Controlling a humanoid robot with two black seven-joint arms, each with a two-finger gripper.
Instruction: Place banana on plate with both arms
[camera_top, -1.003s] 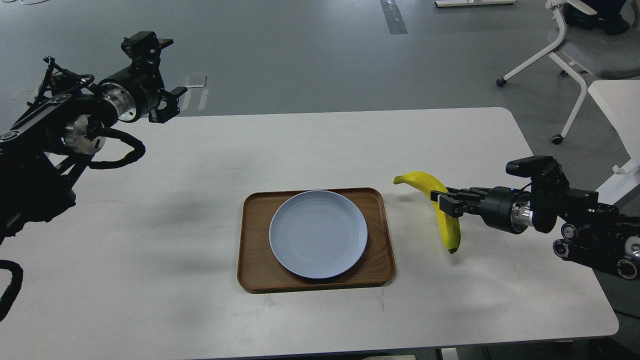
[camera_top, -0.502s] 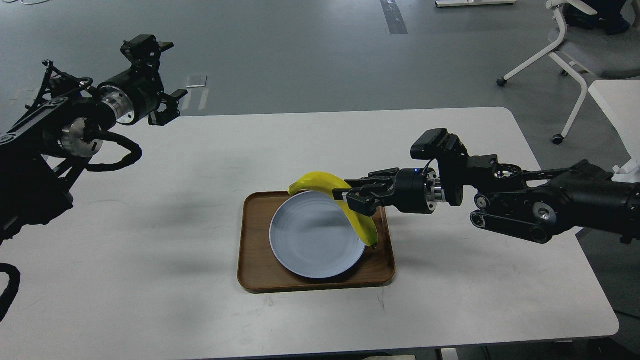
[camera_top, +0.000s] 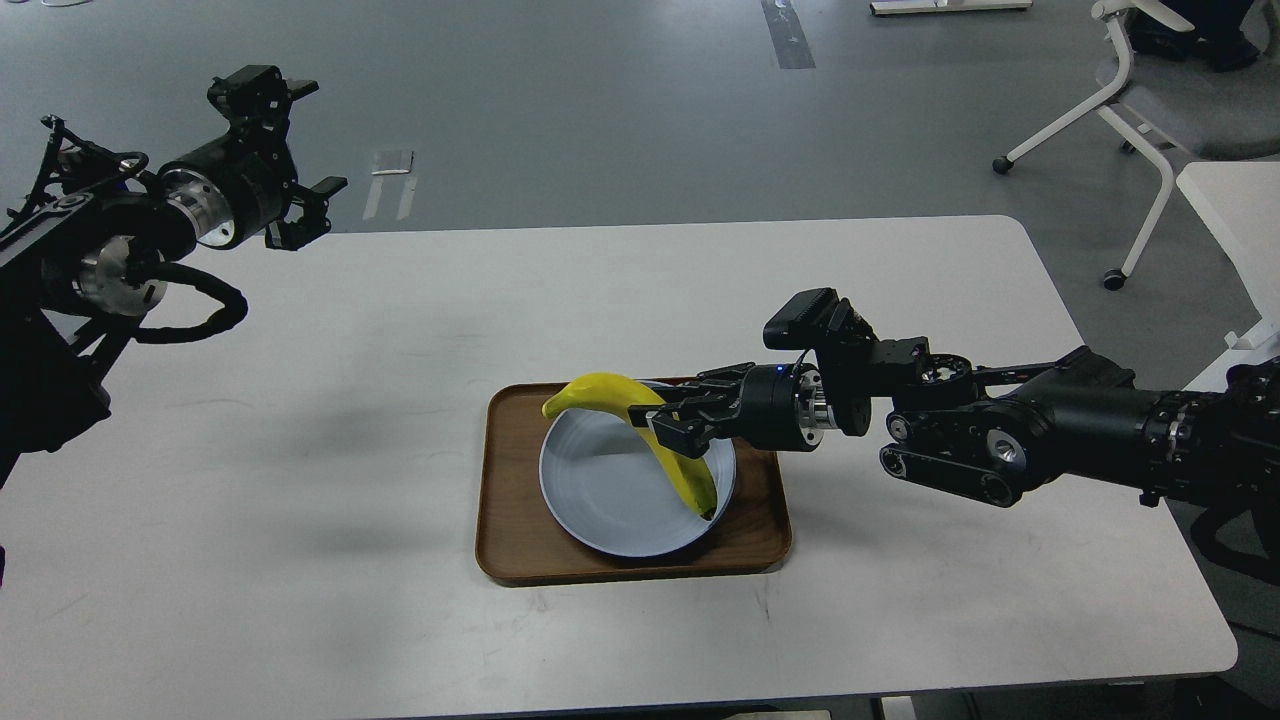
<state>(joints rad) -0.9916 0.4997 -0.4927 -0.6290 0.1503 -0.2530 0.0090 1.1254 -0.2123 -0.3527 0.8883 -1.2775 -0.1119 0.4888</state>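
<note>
The yellow banana hangs curved over the pale blue-grey plate from its back left rim to its right side, its dark tip low near the plate's right rim. My right gripper is shut on the banana's middle, reaching in from the right above the plate. The plate sits on a brown wooden tray. My left gripper is raised at the far left, above the table's back left corner, open and empty.
The white table carries only the tray. A white office chair and another white table edge stand beyond the right back corner. Grey floor lies behind.
My right arm has carried the banana leftward from beside the tray to over the plate. My left arm has drawn back slightly to the left.
</note>
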